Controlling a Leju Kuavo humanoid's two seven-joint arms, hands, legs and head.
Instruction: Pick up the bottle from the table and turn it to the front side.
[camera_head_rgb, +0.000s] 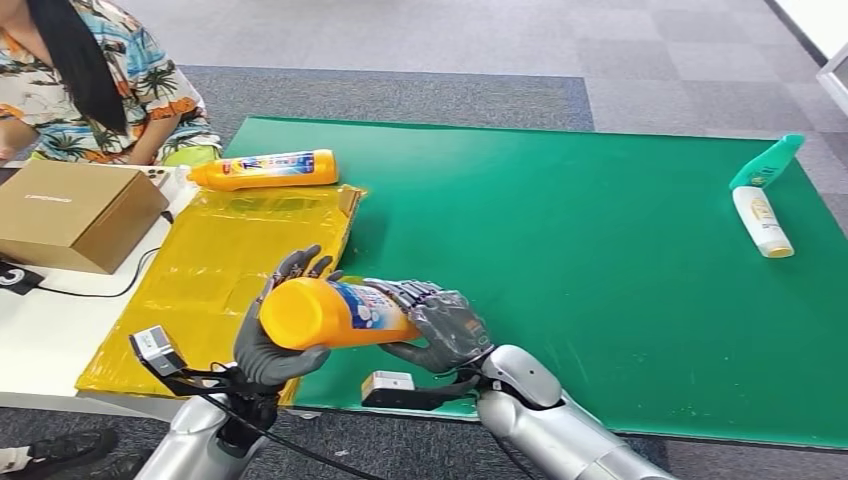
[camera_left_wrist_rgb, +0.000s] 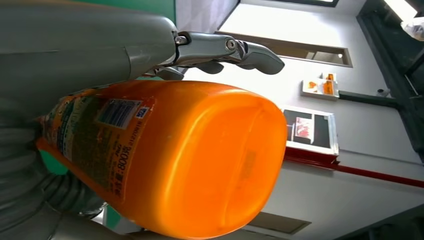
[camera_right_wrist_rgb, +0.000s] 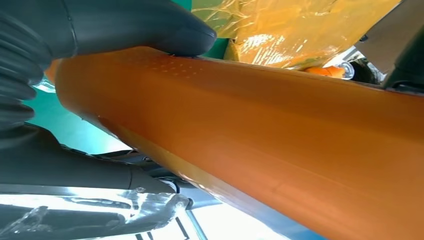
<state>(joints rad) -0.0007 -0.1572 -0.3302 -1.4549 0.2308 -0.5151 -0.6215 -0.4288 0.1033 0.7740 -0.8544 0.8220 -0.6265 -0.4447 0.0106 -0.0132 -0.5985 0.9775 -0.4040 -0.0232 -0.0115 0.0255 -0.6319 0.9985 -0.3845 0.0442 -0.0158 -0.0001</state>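
We hold the orange bottle (camera_head_rgb: 335, 313) lifted off the green mat (camera_head_rgb: 600, 300), left hand (camera_head_rgb: 268, 350) wrapped round its base, right hand (camera_head_rgb: 440, 325) clamped at its neck. Roll slowly, label up, both grips firm.

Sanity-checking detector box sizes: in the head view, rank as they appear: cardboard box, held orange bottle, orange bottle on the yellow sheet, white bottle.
1. Cardboard box
2. Held orange bottle
3. orange bottle on the yellow sheet looks smaller; the held one is closer to the camera, so ranked higher.
4. White bottle
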